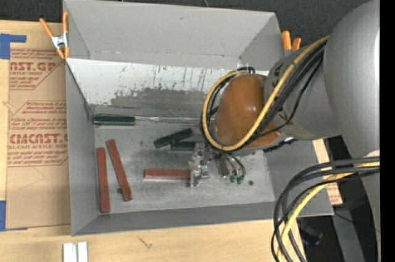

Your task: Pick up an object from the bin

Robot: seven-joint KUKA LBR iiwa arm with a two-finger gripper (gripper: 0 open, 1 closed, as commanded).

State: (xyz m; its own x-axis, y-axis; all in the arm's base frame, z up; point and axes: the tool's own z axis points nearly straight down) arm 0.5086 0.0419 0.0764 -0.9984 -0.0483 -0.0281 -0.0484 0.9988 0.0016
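Grey metal bin point(173, 217), its scuffed floor holding a few things that lie flat and apart, so each is easy to reach. Near the front-left, 2 red-brown bars point(119, 171) lie almost parallel. A 3rd red-brown bar point(163, 174) lies crosswise, its right end at the gripper point(199, 171), which is probably lowered there to take it. Whether the gripper is clenched or released I cannot tell. Beyond lie dark green sticks point(174, 140), and farther back another green stick point(114, 121) along the rear slope.

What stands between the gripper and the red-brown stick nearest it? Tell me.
Nothing visible: the gripper is at the right end of that red-brown stick; the dark green sticks lie behind it, apart.
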